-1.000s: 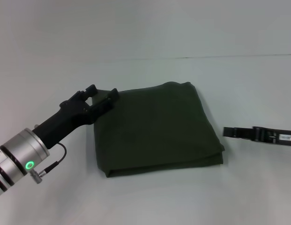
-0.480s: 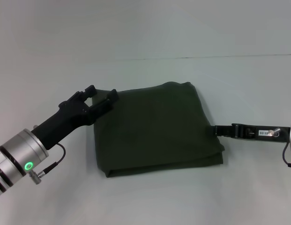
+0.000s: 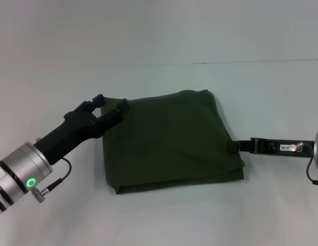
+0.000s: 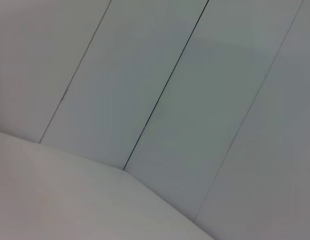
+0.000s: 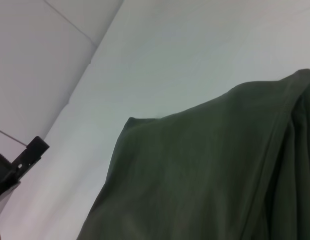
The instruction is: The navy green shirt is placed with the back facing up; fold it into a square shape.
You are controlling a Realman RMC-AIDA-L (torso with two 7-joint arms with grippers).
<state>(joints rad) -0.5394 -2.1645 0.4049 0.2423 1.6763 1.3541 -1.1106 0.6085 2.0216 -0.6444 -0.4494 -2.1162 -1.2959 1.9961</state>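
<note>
Shirt: the navy green shirt (image 3: 171, 141) lies flat in the middle of the white counter (image 3: 164, 220), folded into a rough square with stacked layers showing along its near and right edges
Shirt, right wrist view: the same fabric (image 5: 204, 180) fills the lower part, its folded edge running up 1 side
Left gripper: the left gripper (image 3: 111, 106) sits at the shirt's far-left corner, arm reaching in from the lower left
Left fingers: the 2 black fingers (image 3: 97, 100) are spread apart, the inner one at the fabric's corner, nothing pinched between them
Right gripper: the right gripper (image 3: 238, 146) comes in low and level from the right, tip touching the shirt's right edge
Right fingers: seen edge-on as 1 thin bar, so cannot tell whether spread or pressed together
Left wrist view: only pale wall panels and counter
</note>
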